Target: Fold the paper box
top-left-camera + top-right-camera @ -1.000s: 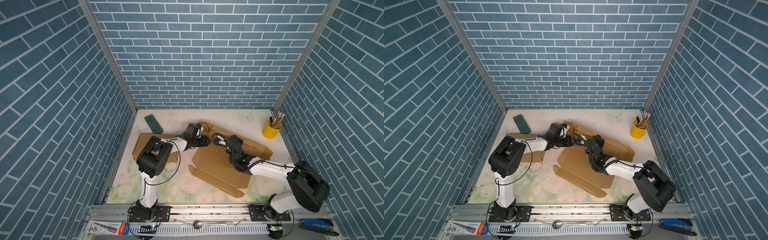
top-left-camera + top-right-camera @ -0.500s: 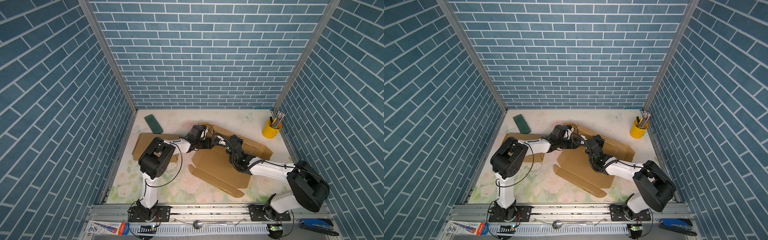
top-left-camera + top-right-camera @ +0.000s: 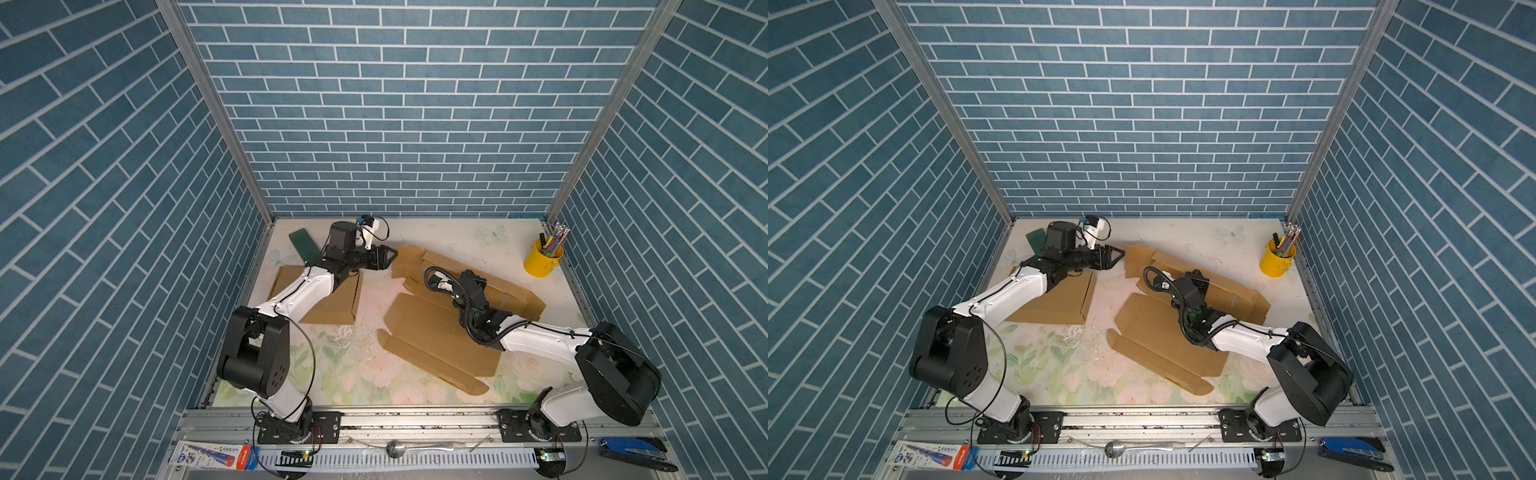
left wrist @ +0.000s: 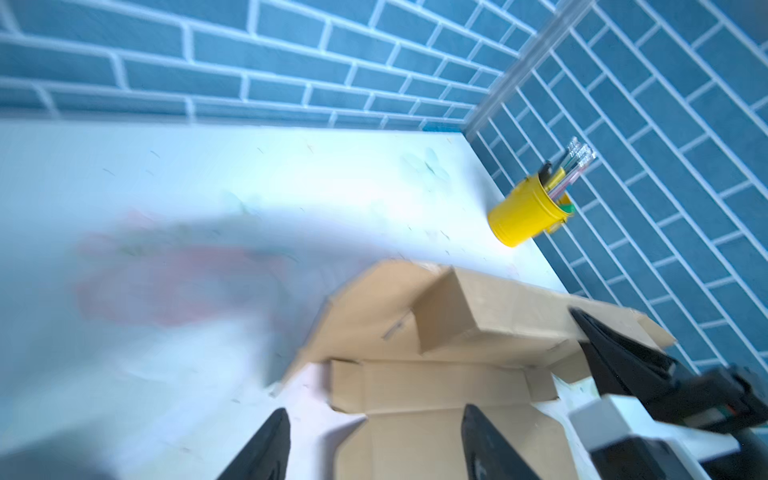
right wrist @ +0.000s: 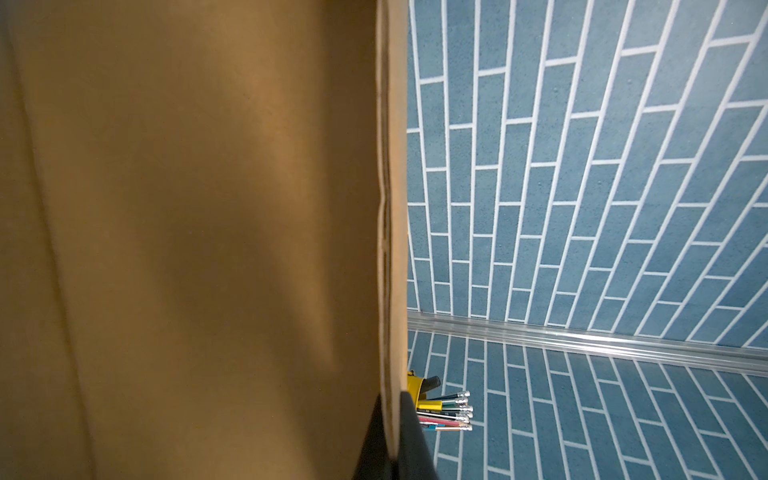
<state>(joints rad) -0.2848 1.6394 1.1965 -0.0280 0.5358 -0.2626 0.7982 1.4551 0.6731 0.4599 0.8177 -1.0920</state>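
The paper box [image 3: 424, 328] [image 3: 1154, 324] is a brown cardboard blank lying mid-table, its base flat and its far panels partly raised. My right gripper [image 3: 478, 283] [image 3: 1198, 279] reaches over the base from the right. In the right wrist view this gripper [image 5: 392, 399] is shut on the thin edge of an upright cardboard wall [image 5: 390, 208]. My left gripper [image 3: 390, 254] [image 3: 1119, 255] hovers just left of the box's far-left corner flap [image 4: 374, 316]. In the left wrist view it [image 4: 376, 415] is open with nothing between its fingers.
A second flat cardboard piece [image 3: 332, 301] lies under the left arm. A dark green block [image 3: 305, 247] sits at the back left. A yellow cup of pencils [image 3: 542, 259] [image 4: 525, 216] stands at the back right. Blue brick walls enclose three sides.
My left gripper has pulled back and to the left, away from the right gripper's spot, with its jaws a little wider. The right gripper has kept its hold and place.
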